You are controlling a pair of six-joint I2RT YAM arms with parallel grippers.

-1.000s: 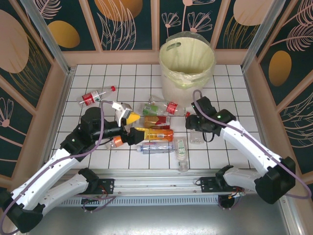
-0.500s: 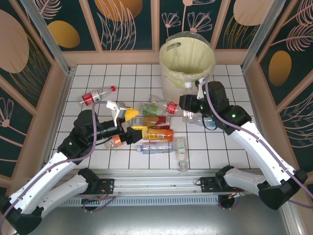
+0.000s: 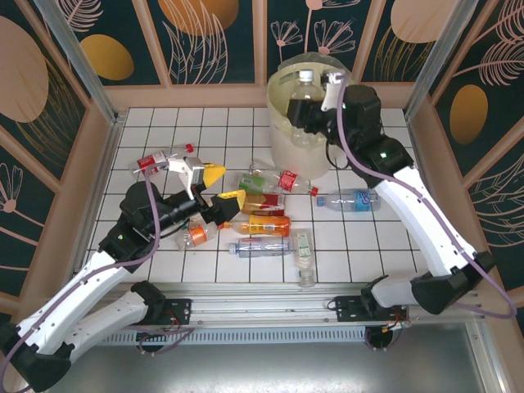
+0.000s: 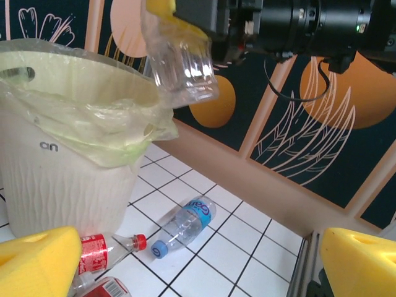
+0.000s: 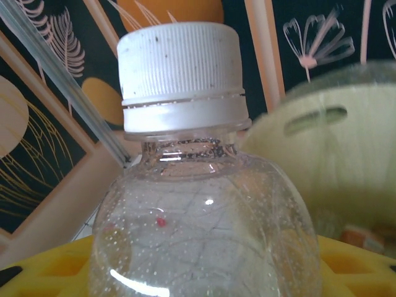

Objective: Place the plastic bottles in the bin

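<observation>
**Release step over the bin.** The white bench (image 3: pixel 368 246), a hard surface gridded into square tiles, carries the work. At its far edge stands the large round white bin (image 3: pixel 285 154). Its plastic wall is wavy-textured, and a thin, crinkled pale yellow-green bag (image 4: pixel 93 133) lines it and folds over the rim.

I hold the right gripper (image 3: pixel 321 105) above the bin's mouth, its jaws clamped on a small clear plastic bottle (image 3: pixel 303 100). In the right wrist view the yellow foam pads (image 5: pixel 43 272) sit against its smooth, glossy shoulder. The left gripper (image 3: pixel 222 187) hovers high over the bench, jaws wide apart with nothing between them, just beside the central cluster of bottles.

By my judgement, the next move is to part the right jaws with the bottle well inside the rim line, so that it falls into the liner rather than glancing off the edge.

Several more bottles lie on their sides on the bench. Among them are an orange-filled bottle (image 3: pixel 262 223), a clear bottle with a blue label (image 3: pixel 350 199) near the bin's foot, and a red-labelled bottle (image 3: pixel 155 161) well off to the left.

Smallest is the held bottle's ribbed white screw cap (image 5: pixel 179 68), speckled with dirt.
</observation>
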